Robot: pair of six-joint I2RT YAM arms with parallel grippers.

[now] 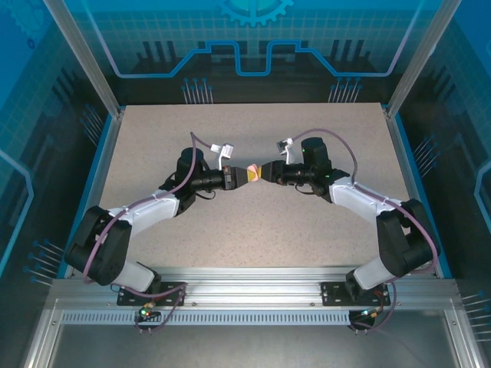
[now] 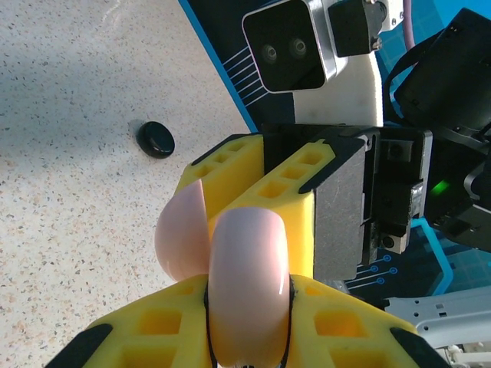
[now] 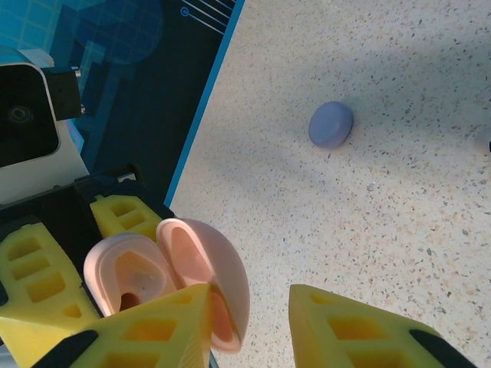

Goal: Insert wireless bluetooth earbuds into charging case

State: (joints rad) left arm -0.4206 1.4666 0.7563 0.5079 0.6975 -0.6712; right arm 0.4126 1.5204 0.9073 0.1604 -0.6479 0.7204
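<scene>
Pale pink and glossy, the round charging case point(image 2: 247, 276) sits clamped by its base in the left gripper point(image 2: 247, 307), whose yellow fingers are closed tight on it. It gapes like a clamshell. Its smooth lid point(image 3: 201, 268) reaches into the gap of the right gripper point(image 3: 252, 307), whose ribbed yellow fingers stand partly apart. Earbuds inside cannot be made out. Beyond the right gripper, a matte purple round case point(image 3: 331, 125) lies on the speckled table point(image 3: 399, 253). Beyond the left gripper lies a black round case point(image 2: 156, 139).
</scene>
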